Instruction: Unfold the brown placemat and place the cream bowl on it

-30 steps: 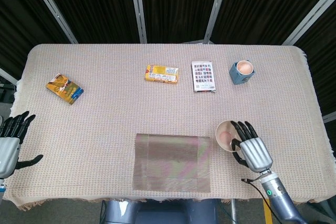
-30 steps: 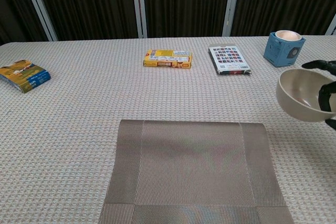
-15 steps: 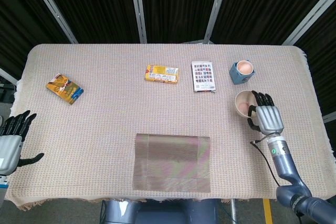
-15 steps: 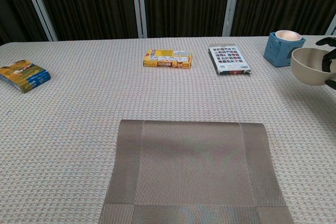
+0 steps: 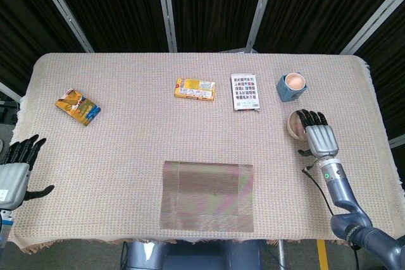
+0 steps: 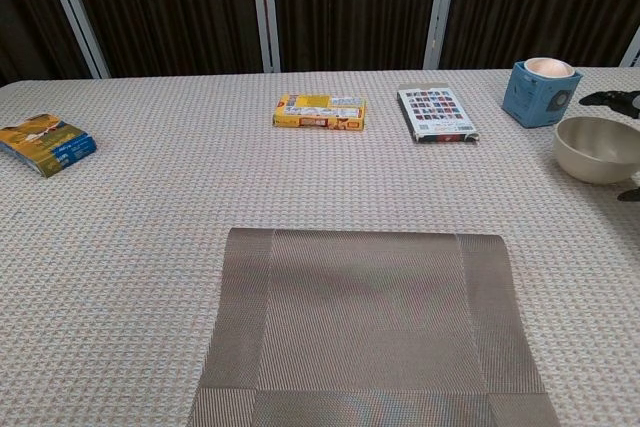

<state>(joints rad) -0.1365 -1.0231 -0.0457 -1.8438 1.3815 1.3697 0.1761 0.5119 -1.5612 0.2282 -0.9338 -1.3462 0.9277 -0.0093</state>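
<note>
Cream bowl at the right hand's fingertips
Cream bowl point(image 5: 295, 124) sits at 11 o'clock of the right hand point(image 5: 318, 138); fingers point(image 5: 310, 118) spread over its rim, grip uncertain.

— Where is the right hand point(image 5: 318, 137)?
— Near the cloth-covered table's point(image 5: 126, 150) right edge, fingers draped over the cream bowl point(image 6: 597, 149), forearm running toward the front corner.
— The left hand point(image 5: 14, 170)?
— Over the left edge, fingers spread, holding nothing.
</note>
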